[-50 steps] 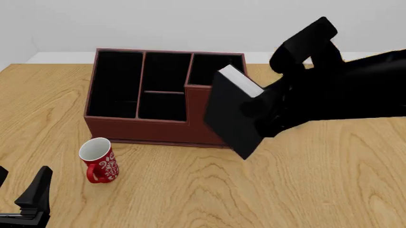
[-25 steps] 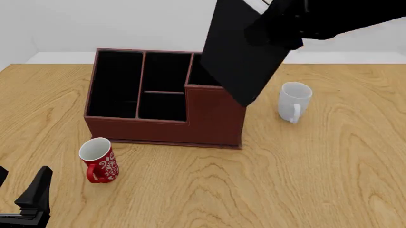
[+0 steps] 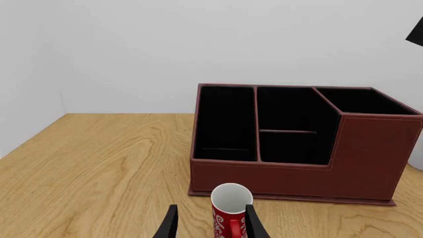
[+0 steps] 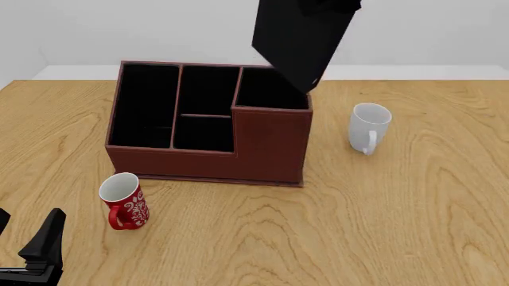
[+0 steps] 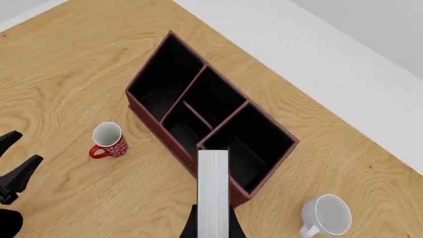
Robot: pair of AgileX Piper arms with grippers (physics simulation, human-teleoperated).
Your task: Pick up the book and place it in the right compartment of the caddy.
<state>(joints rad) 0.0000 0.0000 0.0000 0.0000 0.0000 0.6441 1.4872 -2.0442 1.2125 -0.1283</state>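
The right end effector (image 5: 213, 229) grips the book (image 4: 298, 39) from both sides, holding it tilted high above the caddy (image 4: 208, 156), one corner hanging over the right compartment (image 4: 270, 90), seemingly so it clears the raised walls before lowering. The left end effector (image 3: 209, 227) rests open, holding nothing, near a red mug (image 4: 125, 201); a white mug (image 4: 368, 126) stands right of the caddy on the worktop (image 4: 382, 226).
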